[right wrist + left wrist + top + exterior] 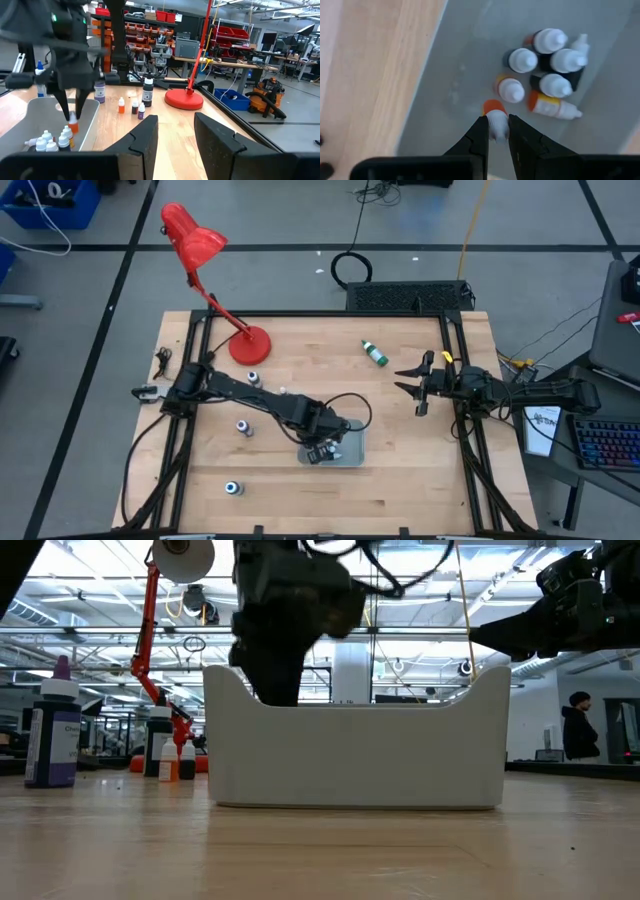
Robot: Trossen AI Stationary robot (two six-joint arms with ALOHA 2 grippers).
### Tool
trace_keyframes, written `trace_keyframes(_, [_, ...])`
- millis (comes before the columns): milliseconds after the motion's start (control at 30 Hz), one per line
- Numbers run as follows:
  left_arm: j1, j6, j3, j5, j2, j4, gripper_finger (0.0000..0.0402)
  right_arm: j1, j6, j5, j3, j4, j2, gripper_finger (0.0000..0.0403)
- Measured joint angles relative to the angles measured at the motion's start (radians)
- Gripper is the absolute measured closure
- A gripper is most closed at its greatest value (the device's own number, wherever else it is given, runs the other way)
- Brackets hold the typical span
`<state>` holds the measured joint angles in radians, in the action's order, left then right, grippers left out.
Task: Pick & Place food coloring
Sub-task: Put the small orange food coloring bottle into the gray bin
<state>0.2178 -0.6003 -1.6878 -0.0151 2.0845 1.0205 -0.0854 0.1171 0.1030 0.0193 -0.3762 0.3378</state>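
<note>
**Orange bottle held over the tray**

A small orange food coloring bottle (493, 114) with a white tip is pinched by that tip between the fingers of the left gripper (497, 131), which are closed tight on it. It hangs upright inside the grey tray (465, 60), near one wall. Close by in the tray is a cluster of other bottles (545, 65), most standing with white caps up and one orange-banded bottle lying on its side.

The tray (350, 448) sits near the middle of the wooden table (400, 480). More bottles are scattered over the table, among them a green bottle (375, 354) lying on its side toward the far edge, well to the right of the red desk lamp (205, 270).

The right gripper (417, 385) hovers well apart at the right side, fingers partly open and holding nothing.
</note>
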Motion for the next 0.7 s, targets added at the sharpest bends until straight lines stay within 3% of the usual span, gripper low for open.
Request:
trace_keyframes(600, [-0.015,0.016,0.003,0.032,0.05,-0.015,0.0348,0.0,0.0,0.0,0.0,0.0,0.0,0.0287])
trace_keyframes(700, [-0.015,0.012,0.003,0.035,0.048,-0.026,0.0328,0.0,0.0,0.0,0.0,0.0,0.0,0.0287])
